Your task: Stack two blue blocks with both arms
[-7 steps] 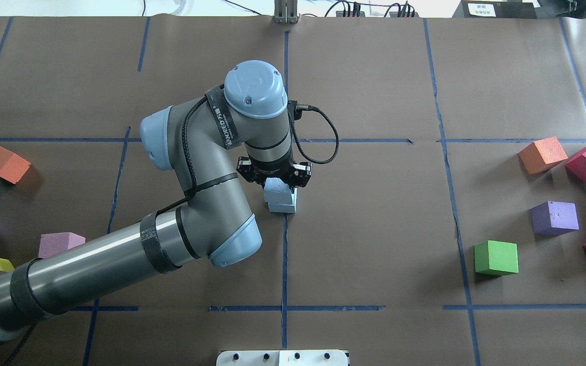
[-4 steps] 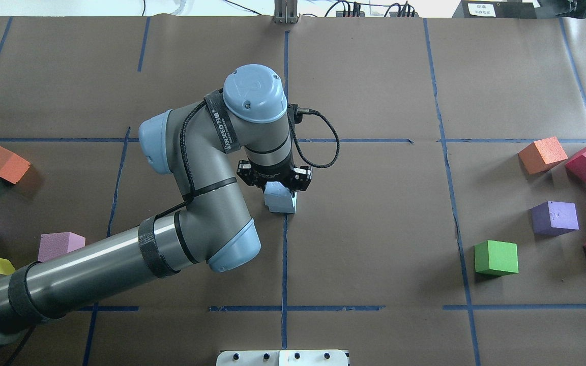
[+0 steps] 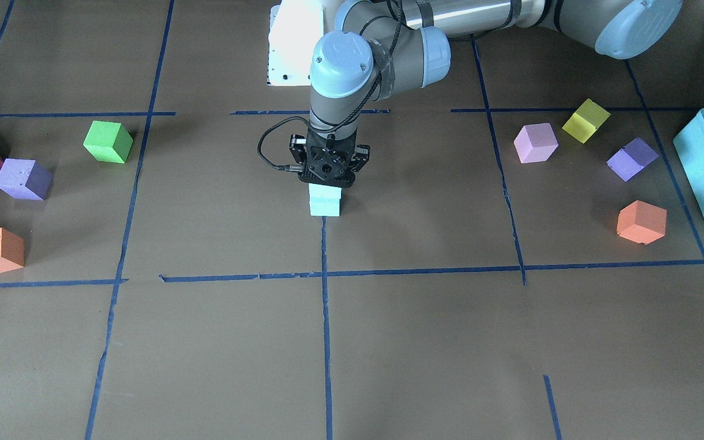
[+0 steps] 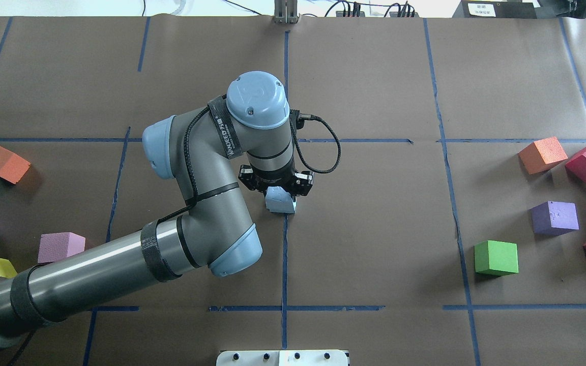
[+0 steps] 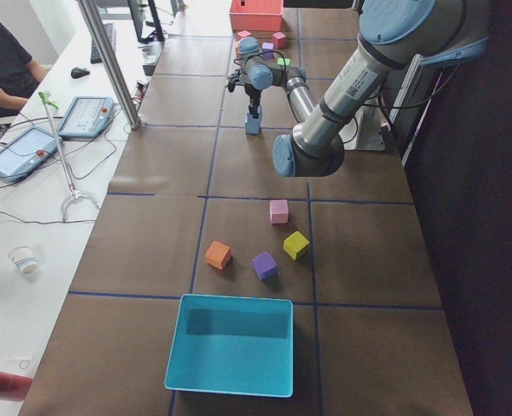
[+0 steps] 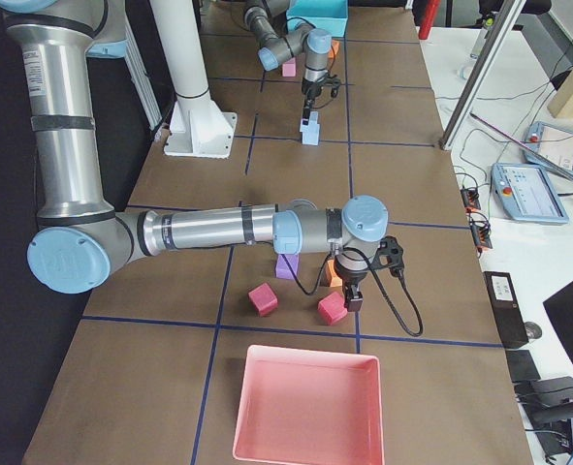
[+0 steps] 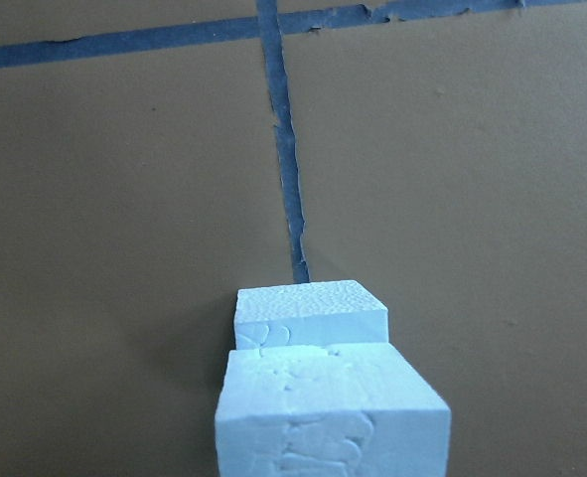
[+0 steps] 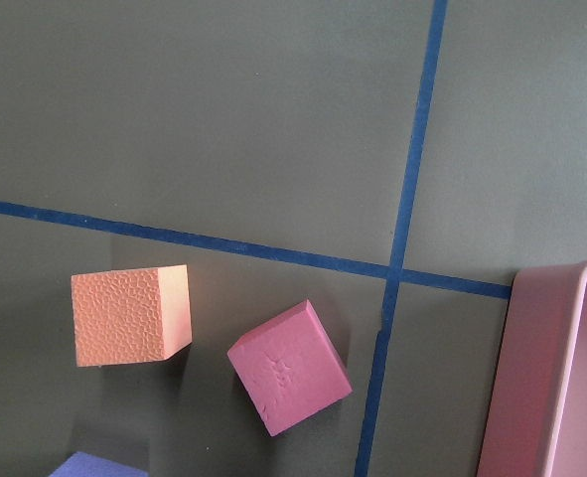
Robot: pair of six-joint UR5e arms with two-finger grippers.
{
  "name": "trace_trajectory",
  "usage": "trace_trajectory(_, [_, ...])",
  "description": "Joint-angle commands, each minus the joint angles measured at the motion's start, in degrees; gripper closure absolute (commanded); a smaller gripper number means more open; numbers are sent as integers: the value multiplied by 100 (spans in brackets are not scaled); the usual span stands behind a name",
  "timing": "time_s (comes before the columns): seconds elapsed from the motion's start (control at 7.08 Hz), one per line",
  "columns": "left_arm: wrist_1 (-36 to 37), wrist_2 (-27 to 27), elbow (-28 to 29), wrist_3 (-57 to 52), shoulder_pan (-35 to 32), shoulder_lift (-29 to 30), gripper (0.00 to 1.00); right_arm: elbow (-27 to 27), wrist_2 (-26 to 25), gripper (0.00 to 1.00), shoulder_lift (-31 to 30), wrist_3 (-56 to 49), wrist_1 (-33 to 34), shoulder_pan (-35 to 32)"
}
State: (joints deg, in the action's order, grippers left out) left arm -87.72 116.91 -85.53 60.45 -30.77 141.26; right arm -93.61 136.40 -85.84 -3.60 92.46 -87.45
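left end effector point(image 3: 326, 185) grips upper blue block point(image 3: 325, 194).

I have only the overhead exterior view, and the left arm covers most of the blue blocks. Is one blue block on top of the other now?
Observer: Yes. In the front-facing view the upper blue block sits on the lower blue block, no gap showing, directly under the left claw.
Operator: Are they lined up well?
Observer: Not fully, it seems. In the left wrist view a strip of the lower block's top shows beyond the upper one.
Operator: And the right arm? I do not see it.
Observer: In the exterior right view the right claw hangs beside a dark pink cube, near the pink tray, far from the stack.
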Motion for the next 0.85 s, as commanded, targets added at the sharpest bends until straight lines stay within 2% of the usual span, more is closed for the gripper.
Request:
trace_trajectory(0.0, [1,7,-25,-7,1,-2,78,1,-9,0,49,0,0,-9])
trace_trajectory(0.14, [9,7,-43,-7,1,-2,77,1,-9,0,50,0,0,-9])
trace_trajectory(0.28, [1,7,-43,-7,1,-2,59,10,-9,0,59,0,9,-9])
trace_trajectory(0.42, [1,7,-43,-7,1,-2,27,10,-9,0,59,0,9,-9])
trace_trajectory(0.56, [1,7,-69,-7,-8,-2,7,10,-17,0,59,0,9,-9])
trace_trajectory(0.71, [1,7,-69,2,-8,-2,0,10,-17,0,59,-9,9,-9])
